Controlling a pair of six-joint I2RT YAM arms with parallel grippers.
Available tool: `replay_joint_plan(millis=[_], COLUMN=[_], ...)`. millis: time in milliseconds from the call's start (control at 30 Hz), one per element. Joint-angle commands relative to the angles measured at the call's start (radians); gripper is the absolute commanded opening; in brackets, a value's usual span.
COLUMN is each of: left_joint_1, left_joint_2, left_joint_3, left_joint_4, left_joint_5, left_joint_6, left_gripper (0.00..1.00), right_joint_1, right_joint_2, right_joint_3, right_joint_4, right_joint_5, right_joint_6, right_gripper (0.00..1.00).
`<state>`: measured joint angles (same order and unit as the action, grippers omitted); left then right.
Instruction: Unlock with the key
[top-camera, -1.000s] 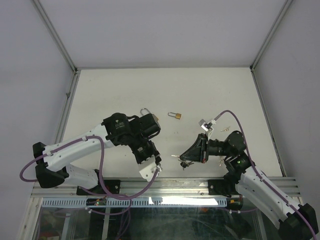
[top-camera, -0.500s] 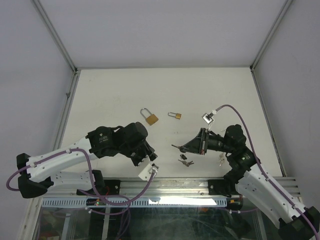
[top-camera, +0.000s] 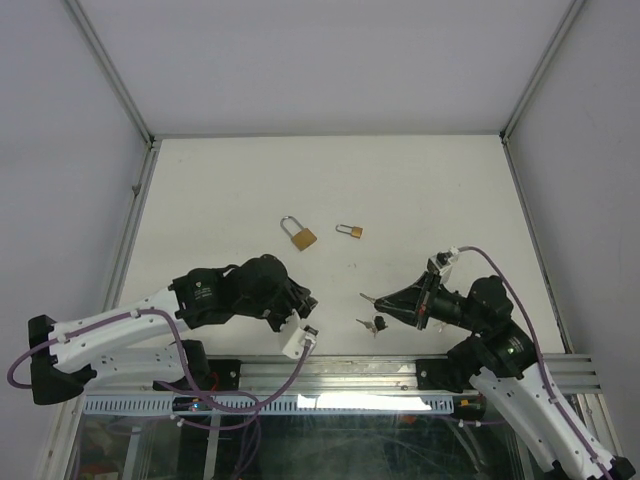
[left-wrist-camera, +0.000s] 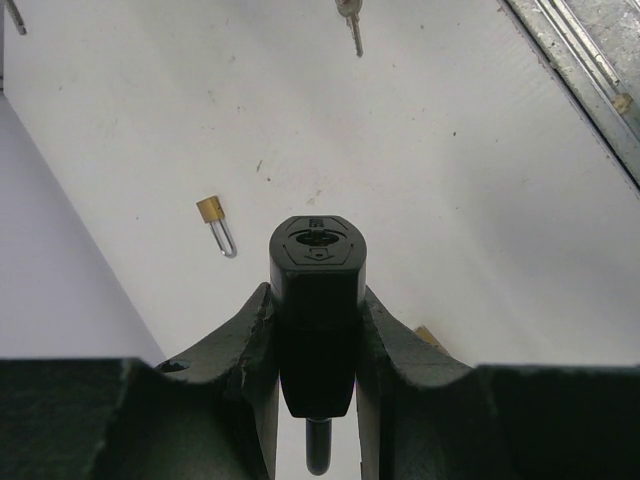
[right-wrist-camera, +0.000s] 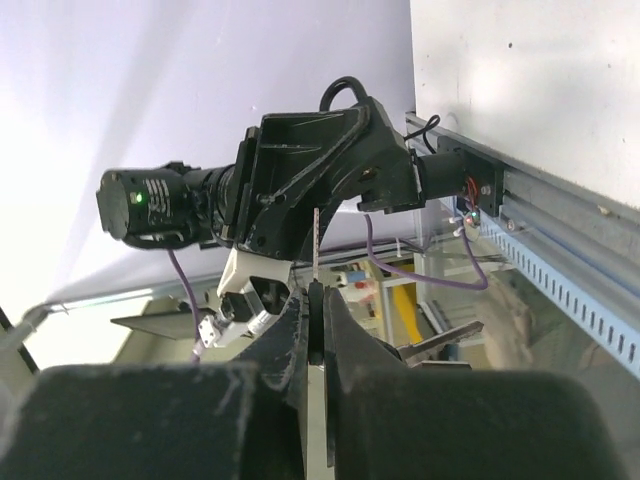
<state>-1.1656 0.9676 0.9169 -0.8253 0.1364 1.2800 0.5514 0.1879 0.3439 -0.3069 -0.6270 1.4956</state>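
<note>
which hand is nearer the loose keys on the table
Right. The right hand sits just beyond the loose keys, almost over them; the left hand is farther off to their left.

We are holding our left arm (top-camera: 110, 325) stretched from its base at the near left toward the middle, forearm low, with the left end effector (top-camera: 300, 302) pointing right and slightly toward the near edge. Its fingers (left-wrist-camera: 255, 330) are pinching a black object (left-wrist-camera: 315, 300) from both sides, standing partly apart around it. We are holding our right arm (top-camera: 540, 400) bent at the elbow above the near right corner, the right end effector (top-camera: 388, 298) aiming left toward the other arm. Its jaws are pressing together on a thin key (right-wrist-camera: 315, 240), whose blade is sticking out past the tips.
</note>
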Motion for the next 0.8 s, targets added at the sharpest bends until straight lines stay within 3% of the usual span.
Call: replay_joint_plan(millis=[0,233,467,567,767], left_joint_1=[-0.006,0.037,0.060,0.099,0.137], left_joint_2=[0.015,0.123,0.123,0.132,0.138], left_joint_3=[0.019,0.053,0.046,0.050,-0.010], left_joint_4=[0.210,0.381,0.417,0.426,0.521], left_joint_5=[-0.028,0.020,0.044,0.079,0.157], left_joint_6=[-0.036,-0.095,-0.203,-0.172,-0.081], left_gripper=[0.00,0.00,0.00,0.00,0.00], right_joint_1=[-0.004,-0.059,-0.195,-0.196,-0.196], right_joint_2=[-0.001,0.137,0.168,0.210,0.272], right_joint_3=[0.040,-0.143,-0.043,-0.056,-0.020], right_joint_4=[-0.108,0.318,0.175,0.313,0.307], right_joint_5=[0.032,-0.106,-0.207,-0.250,-0.349], right_joint_6=[0.139,0.448,0.433,0.485,0.415], right_gripper=[0.00,0.00,0.00,0.00,0.00])
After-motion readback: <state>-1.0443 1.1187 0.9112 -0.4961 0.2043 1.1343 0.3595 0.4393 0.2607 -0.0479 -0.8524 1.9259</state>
